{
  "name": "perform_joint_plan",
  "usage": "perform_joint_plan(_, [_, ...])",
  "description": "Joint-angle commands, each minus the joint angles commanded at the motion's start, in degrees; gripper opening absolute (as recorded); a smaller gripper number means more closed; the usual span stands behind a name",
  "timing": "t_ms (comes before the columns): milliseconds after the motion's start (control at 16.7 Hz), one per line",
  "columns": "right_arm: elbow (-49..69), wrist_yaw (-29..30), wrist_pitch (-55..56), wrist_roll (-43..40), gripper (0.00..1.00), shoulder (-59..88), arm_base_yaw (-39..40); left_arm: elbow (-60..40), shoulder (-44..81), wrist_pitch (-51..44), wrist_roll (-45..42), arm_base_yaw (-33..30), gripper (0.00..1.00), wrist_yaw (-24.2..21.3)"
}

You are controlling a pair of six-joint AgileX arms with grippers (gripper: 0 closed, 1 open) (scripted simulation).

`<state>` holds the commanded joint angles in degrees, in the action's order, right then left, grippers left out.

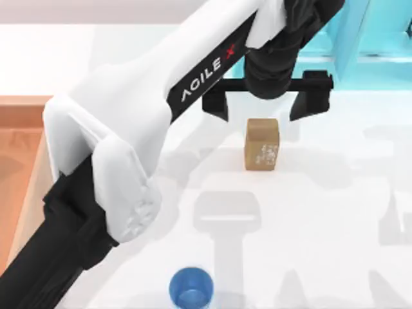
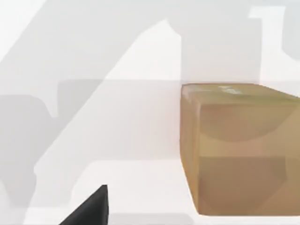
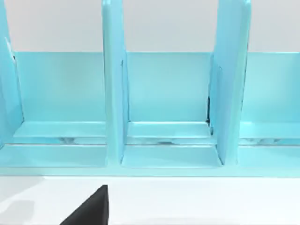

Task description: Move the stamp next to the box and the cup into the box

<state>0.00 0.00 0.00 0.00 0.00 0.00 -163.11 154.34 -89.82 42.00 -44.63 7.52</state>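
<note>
The white desk carries the stamp and the cup, well apart. My left gripper hangs above the stamp, fingers wide.

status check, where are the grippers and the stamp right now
Left gripper open, hovering at small tan-brown speckled stamp block, not gripping. Blue round cup on table near edge. Orange-brown wooden box far left. Path unobstructed.
</note>
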Motion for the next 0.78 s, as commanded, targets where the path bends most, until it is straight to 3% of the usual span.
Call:
perform_joint_plan(540, [0.00, 0.00, 0.00, 0.00, 1.00, 0.00, 0.00, -2.91, 2.46, -1.17, 0.84, -0.65, 1.00, -0.09])
perform_joint_plan(780, [0.00, 0.00, 0.00, 0.00, 1.00, 0.00, 0.00, 3.76, 1.16, 4.72, 0.30, -0.32, 1.00, -0.15])
